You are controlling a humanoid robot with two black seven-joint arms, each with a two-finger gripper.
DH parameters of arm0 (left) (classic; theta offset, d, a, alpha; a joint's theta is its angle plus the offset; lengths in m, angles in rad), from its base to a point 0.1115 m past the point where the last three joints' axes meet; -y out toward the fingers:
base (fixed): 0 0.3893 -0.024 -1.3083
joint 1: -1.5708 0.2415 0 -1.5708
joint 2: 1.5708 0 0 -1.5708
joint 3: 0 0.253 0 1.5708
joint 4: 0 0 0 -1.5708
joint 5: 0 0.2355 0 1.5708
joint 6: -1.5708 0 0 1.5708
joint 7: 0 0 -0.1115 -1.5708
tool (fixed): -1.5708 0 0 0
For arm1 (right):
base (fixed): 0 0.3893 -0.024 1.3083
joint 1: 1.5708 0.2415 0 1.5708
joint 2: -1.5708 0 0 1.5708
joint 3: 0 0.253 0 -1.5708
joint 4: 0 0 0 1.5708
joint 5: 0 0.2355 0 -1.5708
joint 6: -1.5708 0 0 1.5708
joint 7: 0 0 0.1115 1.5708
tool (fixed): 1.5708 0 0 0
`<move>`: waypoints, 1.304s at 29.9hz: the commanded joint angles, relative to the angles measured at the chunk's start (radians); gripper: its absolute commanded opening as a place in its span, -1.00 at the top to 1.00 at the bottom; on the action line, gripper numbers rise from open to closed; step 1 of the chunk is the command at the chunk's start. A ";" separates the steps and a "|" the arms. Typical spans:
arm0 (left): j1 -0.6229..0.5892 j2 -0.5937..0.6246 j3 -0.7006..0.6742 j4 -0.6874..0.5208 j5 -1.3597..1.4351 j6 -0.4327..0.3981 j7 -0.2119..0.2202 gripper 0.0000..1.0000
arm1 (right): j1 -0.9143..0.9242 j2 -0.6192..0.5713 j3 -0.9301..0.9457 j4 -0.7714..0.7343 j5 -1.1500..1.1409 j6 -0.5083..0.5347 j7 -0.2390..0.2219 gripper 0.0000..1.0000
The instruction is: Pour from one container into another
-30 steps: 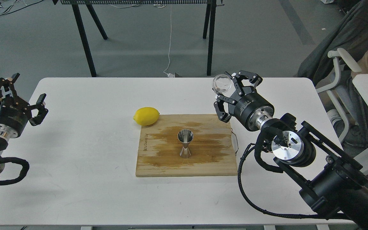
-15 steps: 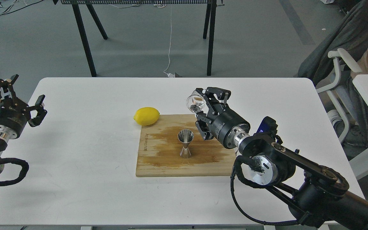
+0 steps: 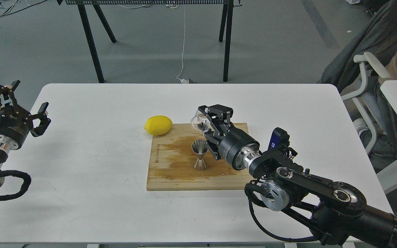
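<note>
The steel jigger [image 3: 200, 155] stands upright on the wet wooden board [image 3: 171, 172] in mid-table. Just above and slightly behind its rim hangs the clear glass cup [image 3: 199, 123], tipped on its side with its mouth facing left and toward me. My right gripper [image 3: 206, 124] is shut on the cup, its arm reaching in from the lower right. Whether any liquid is in the cup I cannot make out. My left gripper [image 3: 19, 100] hovers open and holding nothing over the table's far left edge.
A yellow lemon [image 3: 158, 125] lies at the board's back left corner. A dark wet stain spreads over the board around the jigger. A white chair [image 3: 374, 79] stands past the table's right edge, and black table legs [image 3: 91, 41] behind it.
My right gripper has carried the glass cup left and down from the table's back right until it hangs over the jigger, tipping it further. The left arm has barely moved.
</note>
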 commanded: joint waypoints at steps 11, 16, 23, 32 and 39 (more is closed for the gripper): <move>0.000 -0.008 0.000 0.000 0.000 0.000 0.000 -0.94 | 0.033 -0.002 -0.078 -0.046 -0.063 0.000 0.001 0.29; 0.000 -0.008 0.000 0.002 0.000 0.000 0.000 -0.94 | 0.033 0.000 -0.081 -0.057 -0.080 0.000 0.001 0.29; 0.000 -0.010 0.000 0.002 0.000 0.000 0.000 -0.94 | 0.045 -0.003 -0.107 -0.071 -0.095 0.000 0.001 0.29; 0.000 -0.010 0.000 0.002 0.000 0.000 0.000 -0.94 | 0.046 -0.006 -0.110 -0.084 -0.120 0.000 0.001 0.29; 0.000 -0.008 0.000 0.002 0.000 0.000 0.000 -0.94 | 0.056 -0.008 -0.138 -0.087 -0.144 0.000 -0.001 0.29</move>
